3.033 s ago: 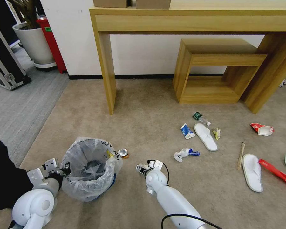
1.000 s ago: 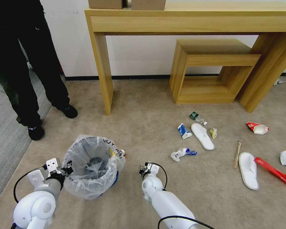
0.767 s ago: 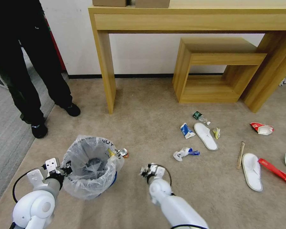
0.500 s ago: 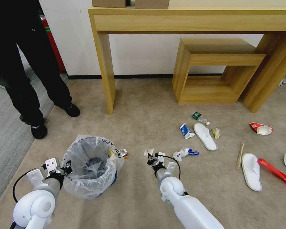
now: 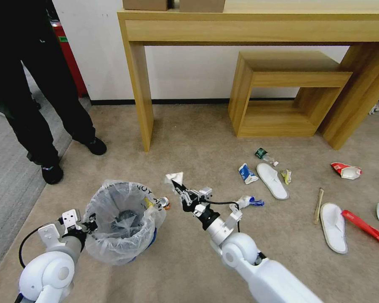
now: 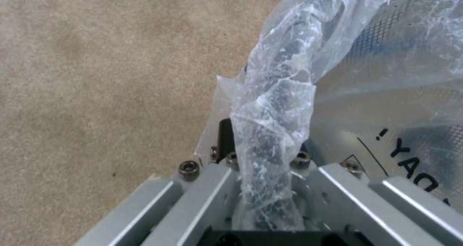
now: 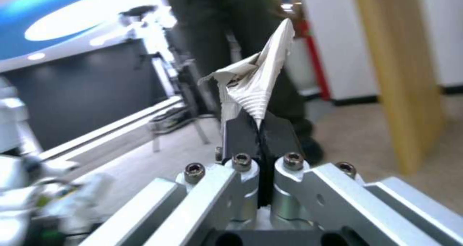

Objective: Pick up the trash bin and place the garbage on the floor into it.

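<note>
The trash bin (image 5: 120, 221), blue with a clear lettered bag (image 6: 386, 76), is at lower left. My left gripper (image 5: 87, 222) is shut on its bagged rim, which runs between the fingers (image 6: 226, 137). My right gripper (image 5: 180, 188) is raised to the right of the bin, shut on a white crumpled paper scrap (image 5: 174, 176) (image 7: 258, 83). Garbage lies on the beige floor (image 5: 198, 143): a small can (image 5: 164, 203) beside the bin, a white-blue scrap (image 5: 248, 202), a blue-white packet (image 5: 245, 173), two white slippers (image 5: 272, 180) (image 5: 333, 227), a bottle (image 5: 265, 155), a stick (image 5: 319, 205) and red wrappers (image 5: 366, 229) (image 5: 346, 170).
A person in dark trousers (image 5: 38, 97) stands at the left on the carpet's edge. A tall wooden table (image 5: 248, 25) and a low wooden shelf (image 5: 282, 92) stand against the back wall. Grey carpet (image 5: 8, 176) runs along the left.
My right arm has risen from the floor and reached forward and left, carrying the white scrap up beside the bin. A person has stepped in at the left. The left gripper holds the bin as before.
</note>
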You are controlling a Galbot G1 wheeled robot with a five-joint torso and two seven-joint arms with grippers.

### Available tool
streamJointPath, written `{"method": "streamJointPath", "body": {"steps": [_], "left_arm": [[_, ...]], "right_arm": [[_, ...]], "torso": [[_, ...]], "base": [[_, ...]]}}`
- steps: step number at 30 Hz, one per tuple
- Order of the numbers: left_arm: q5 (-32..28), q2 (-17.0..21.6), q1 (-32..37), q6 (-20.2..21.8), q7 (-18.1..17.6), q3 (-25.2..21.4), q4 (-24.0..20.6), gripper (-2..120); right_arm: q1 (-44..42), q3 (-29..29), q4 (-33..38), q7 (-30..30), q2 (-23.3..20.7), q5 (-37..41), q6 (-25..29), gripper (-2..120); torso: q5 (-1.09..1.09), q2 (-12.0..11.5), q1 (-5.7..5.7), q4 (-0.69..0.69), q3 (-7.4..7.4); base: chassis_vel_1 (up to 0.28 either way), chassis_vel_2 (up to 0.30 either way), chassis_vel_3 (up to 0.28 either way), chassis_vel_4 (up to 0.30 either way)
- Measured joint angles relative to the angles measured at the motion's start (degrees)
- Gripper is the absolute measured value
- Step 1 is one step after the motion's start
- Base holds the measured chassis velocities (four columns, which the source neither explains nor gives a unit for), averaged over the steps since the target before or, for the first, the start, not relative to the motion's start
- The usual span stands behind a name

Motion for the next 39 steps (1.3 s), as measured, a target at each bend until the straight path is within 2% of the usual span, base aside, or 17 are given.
{"method": "streamJointPath", "body": {"steps": [5, 8, 10, 12, 13, 17, 20, 21, 24, 28, 33, 36, 37, 39], "left_arm": [[0.0, -0.47, -0.04, 0.23, -0.2, 0.02, -0.55, 1], [0.01, -0.87, -0.04, 0.41, -0.29, 0.02, -1.1, 1], [0.01, -0.94, -0.04, 0.42, -0.29, 0.02, -1.2, 1], [0.03, -1.3, -0.04, 0.45, -0.3, 0.05, -1.57, 1], [0.03, -1.3, -0.04, 0.45, -0.3, 0.05, -1.57, 1], [0.1, -1.59, 0.03, 0.45, -0.3, 0.09, -1.87, 1], [0.14, -1.77, 0.07, 0.45, -0.3, 0.07, -2.24, 1], [0.14, -1.77, 0.07, 0.45, -0.3, 0.07, -2.24, 1], [0.16, -2.03, 0.05, 0.45, -0.29, 0.04, -2.34, 1], [0.2, -2.06, 0.14, 0.36, -0.2, 0.01, -2.41, 1], [0.19, -2.07, 0.08, 0.27, -0.17, -0.06, -2.45, 1], [0.08, -1.98, 0.07, 0.17, -0.13, -0.15, -2.46, 1], [0.08, -1.98, 0.07, 0.17, -0.13, -0.15, -2.46, 1], [0.02, -1.88, 0.07, 0.15, -0.1, -0.2, -2.45, 1]], "right_arm": [[3.99, -4.76, 3.54, 1.63, -3.76, 3.34, -2.65, 0], [9.54, -10.45, 4.02, 5.6, -5.63, 6.28, -5.13, 0], [10.34, -11.21, 3.88, 6.12, -5.71, 6.39, -5.44, 0], [15.0, -15.82, 2.4, 10.47, -5.22, 7.24, -7.31, 0], [15.0, -15.82, 2.4, 10.47, -5.22, 7.24, -7.31, 0], [18.28, -19.91, 0.44, 12.7, -3.37, 7.53, -8.56, 0], [21.43, -24.76, -1.99, 15.7, 0.11, 8.06, -9.71, 0], [21.43, -24.76, -1.99, 15.7, 0.11, 8.06, -9.71, 0], [23.26, -27.6, -4.16, 17.49, 3.85, 7.98, -10.12, 0], [24.36, -29.17, -6.67, 19.28, 7.05, 7.65, -10.46, 0], [24.91, -29.64, -8.14, 19.74, 8.27, 7.15, -10.76, 0], [25.25, -30.0, -10.21, 19.85, 9.48, 6.63, -10.95, 10], [25.25, -30.0, -10.21, 19.85, 9.48, 6.63, -10.95, 10], [25.24, -30.07, -11.03, 19.87, 9.89, 6.28, -10.95, 22]], "torso": [[-0.01, 0.0, 0.0, 0.0, 0.0], [0.0, 0.0, 0.0, 0.0, 0.0], [-0.01, 0.0, 0.0, 0.01, 0.0], [-0.01, 0.0, 0.0, 0.0, 0.0], [-0.01, 0.0, 0.0, 0.0, 0.0], [0.0, 0.0, 0.0, 0.01, 0.01], [-0.01, 0.0, 0.0, 0.0, 0.01], [-0.01, 0.0, 0.0, 0.0, 0.01], [-0.01, 0.0, 0.0, 0.01, 0.0], [-0.02, 0.0, 0.0, 0.01, 0.01], [-0.02, 0.0, 0.0, 0.01, 0.0], [-0.02, 0.0, 0.0, 0.0, 0.01], [-0.02, 0.0, 0.0, 0.0, 0.01], [-0.01, 0.0, 0.0, 0.0, 0.01]], "base": [[0.0, 0.0, 0.0, 0.0], [0.0, 0.0, 0.0, 0.0], [0.0, 0.0, 0.0, 0.0], [0.0, 0.0, 0.0, 0.0], [0.0, 0.0, 0.0, 0.0], [0.0, 0.0, 0.0, 0.0], [0.0, 0.0, 0.0, 0.0], [0.0, 0.0, 0.0, 0.0], [0.0, 0.0, 0.0, 0.0], [0.0, 0.0, 0.0, 0.0], [0.0, 0.0, 0.0, 0.0], [0.0, 0.0, 0.0, 0.0], [0.0, 0.0, 0.0, 0.0], [0.0, 0.0, 0.0, 0.0]]}}
